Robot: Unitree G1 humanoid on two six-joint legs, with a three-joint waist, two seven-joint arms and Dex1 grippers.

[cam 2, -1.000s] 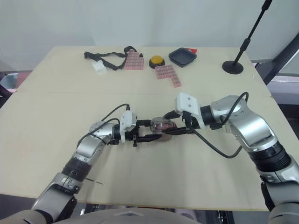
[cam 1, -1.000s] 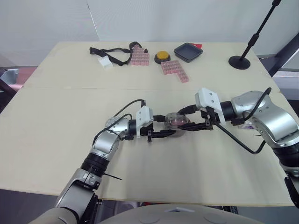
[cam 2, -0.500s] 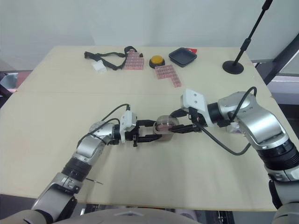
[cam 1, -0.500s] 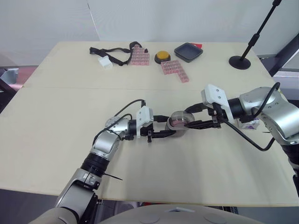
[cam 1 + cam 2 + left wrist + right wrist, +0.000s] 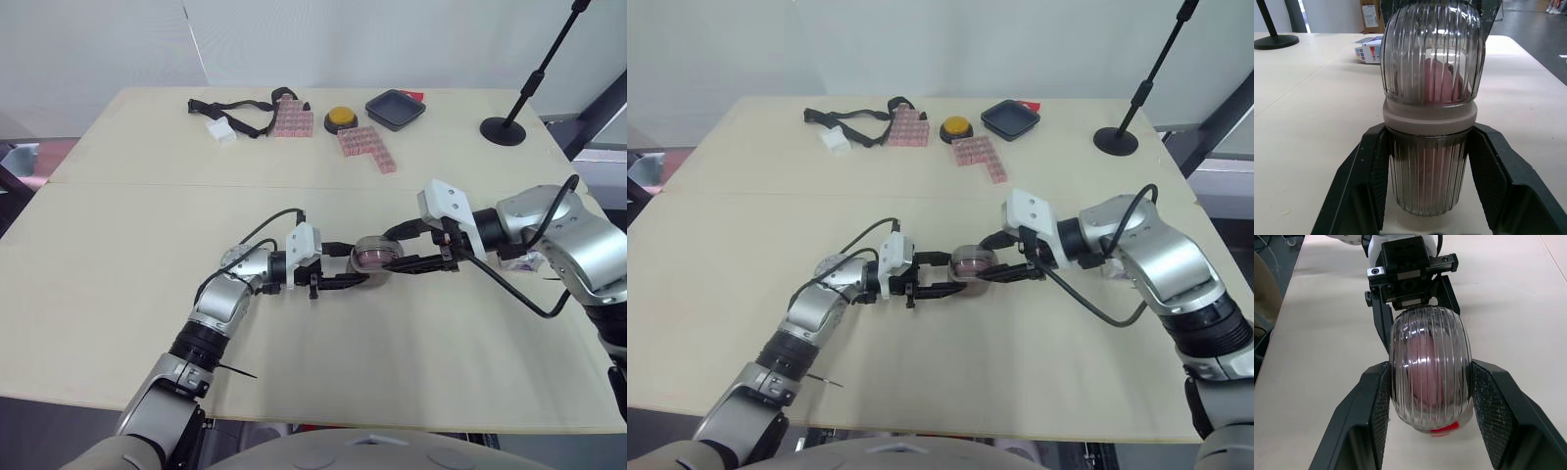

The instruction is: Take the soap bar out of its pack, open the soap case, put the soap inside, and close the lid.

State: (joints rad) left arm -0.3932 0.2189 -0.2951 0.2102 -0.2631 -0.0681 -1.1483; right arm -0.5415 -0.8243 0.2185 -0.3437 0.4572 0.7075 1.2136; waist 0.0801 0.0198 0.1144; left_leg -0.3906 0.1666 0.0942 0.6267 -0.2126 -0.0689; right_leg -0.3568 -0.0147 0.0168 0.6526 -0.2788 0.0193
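Note:
The clear ribbed soap case (image 5: 376,256) stands at mid-table with the pink soap (image 5: 1439,78) inside it and its domed lid (image 5: 1431,362) seated on the beige ring (image 5: 1430,113). My left gripper (image 5: 359,275) comes in from the left and is shut on the case's lower half, one black finger (image 5: 1364,171) pressed to each side. From the right, my right gripper (image 5: 394,262) is shut on the lid, with its pads (image 5: 1376,401) against both sides. The soap's small printed pack (image 5: 1369,49) lies on the table beside my right forearm.
Along the far edge of the table lie a black strap (image 5: 233,111), a white block (image 5: 221,131), two pink brick clusters (image 5: 366,146), a yellow button (image 5: 340,118) and a dark tray (image 5: 394,109). A microphone stand base (image 5: 503,129) sits at the far right.
My right arm drew back to the right half a second ago and has since come a little leftward again. The case has shifted slightly right. My left gripper keeps its hold.

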